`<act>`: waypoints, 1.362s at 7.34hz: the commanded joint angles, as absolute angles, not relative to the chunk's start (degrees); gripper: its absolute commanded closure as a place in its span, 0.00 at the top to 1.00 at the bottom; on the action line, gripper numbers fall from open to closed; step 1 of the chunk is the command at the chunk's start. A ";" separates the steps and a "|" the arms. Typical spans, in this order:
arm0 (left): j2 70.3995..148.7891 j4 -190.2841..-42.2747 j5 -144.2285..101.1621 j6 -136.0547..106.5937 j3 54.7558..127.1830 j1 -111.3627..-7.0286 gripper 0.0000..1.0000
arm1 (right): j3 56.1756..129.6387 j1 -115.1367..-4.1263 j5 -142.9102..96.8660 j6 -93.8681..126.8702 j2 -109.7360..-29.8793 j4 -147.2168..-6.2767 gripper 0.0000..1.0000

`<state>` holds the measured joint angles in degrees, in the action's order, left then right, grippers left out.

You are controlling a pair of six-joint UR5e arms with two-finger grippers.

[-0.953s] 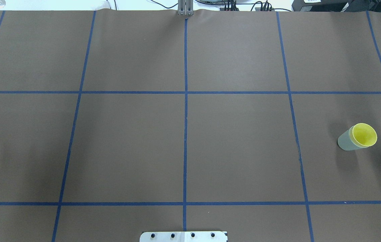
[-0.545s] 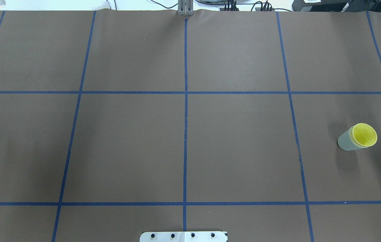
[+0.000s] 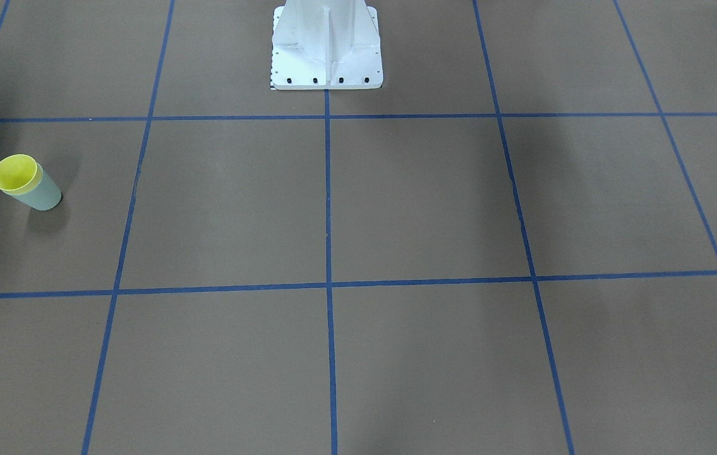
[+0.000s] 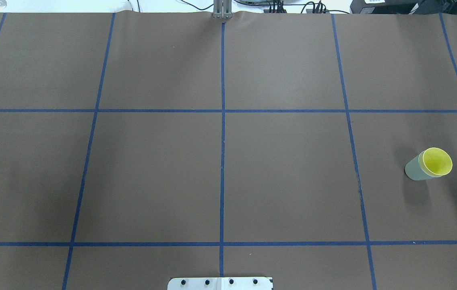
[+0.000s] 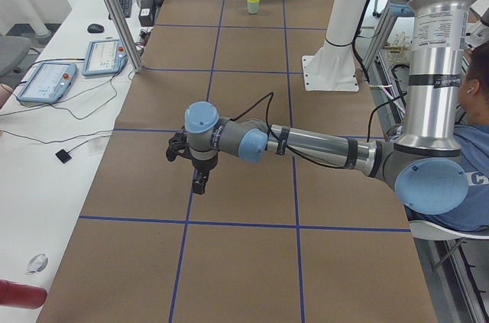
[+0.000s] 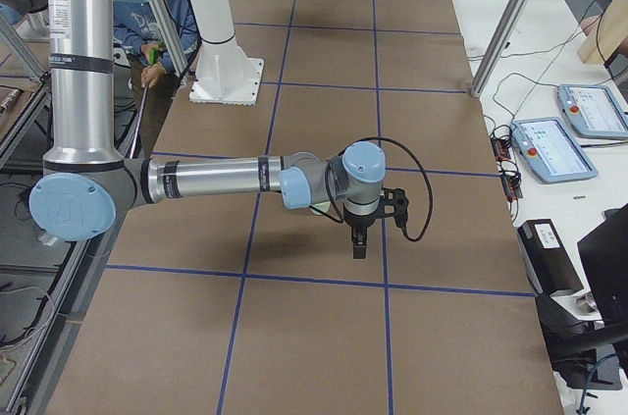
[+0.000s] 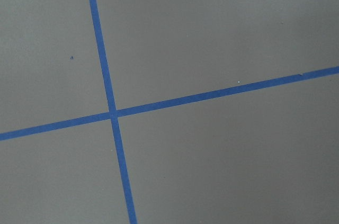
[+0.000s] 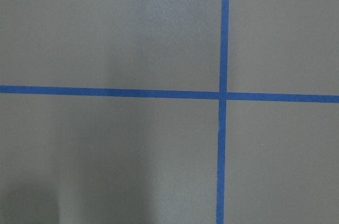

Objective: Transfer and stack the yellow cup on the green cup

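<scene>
The yellow cup [image 4: 437, 161] sits nested inside the green cup [image 4: 413, 170], upright at the table's right side, with only its rim and inside showing. The pair also shows in the front-facing view as yellow cup [image 3: 14, 172] in green cup [image 3: 43, 193], and far away in the exterior left view [image 5: 253, 2]. My left gripper [image 5: 200, 184] points down over the table's left part, far from the cups. My right gripper [image 6: 359, 246] points down over the table's right end. Both show only in the side views, and both are open. Both wrist views show only bare mat and blue tape.
The brown mat [image 4: 284, 177] carries a blue tape grid. The white robot pedestal [image 3: 326, 44] stands at the near middle edge. Control tablets [image 5: 46, 82] [image 6: 545, 148] and metal posts [image 5: 114, 10] line the far side. A person [image 5: 477, 101] sits behind the robot.
</scene>
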<state>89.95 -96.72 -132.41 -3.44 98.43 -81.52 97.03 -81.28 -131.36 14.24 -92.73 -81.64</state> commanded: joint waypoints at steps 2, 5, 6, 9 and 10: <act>91.14 -92.39 -132.27 2.20 96.77 -83.41 1.00 | 97.81 -85.06 -133.68 13.80 -91.76 -88.20 1.00; 91.41 -93.08 -132.10 -0.36 96.68 -83.41 1.00 | 99.14 -85.87 -133.33 14.32 -91.85 -90.09 1.00; 90.80 -94.12 -131.66 -0.53 97.46 -83.50 1.00 | 99.14 -85.78 -132.98 14.33 -91.76 -90.09 1.00; 89.30 -94.57 -131.66 -0.88 98.79 -83.58 1.00 | 99.32 -85.69 -131.57 14.33 -91.49 -90.09 1.00; 89.38 -94.66 -133.05 -0.97 98.79 -83.58 1.00 | 99.23 -85.69 -131.57 14.24 -91.58 -90.09 1.00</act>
<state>89.39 -94.53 -131.88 -0.80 98.73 -83.59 99.27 -85.73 -131.71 14.31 -91.54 -90.09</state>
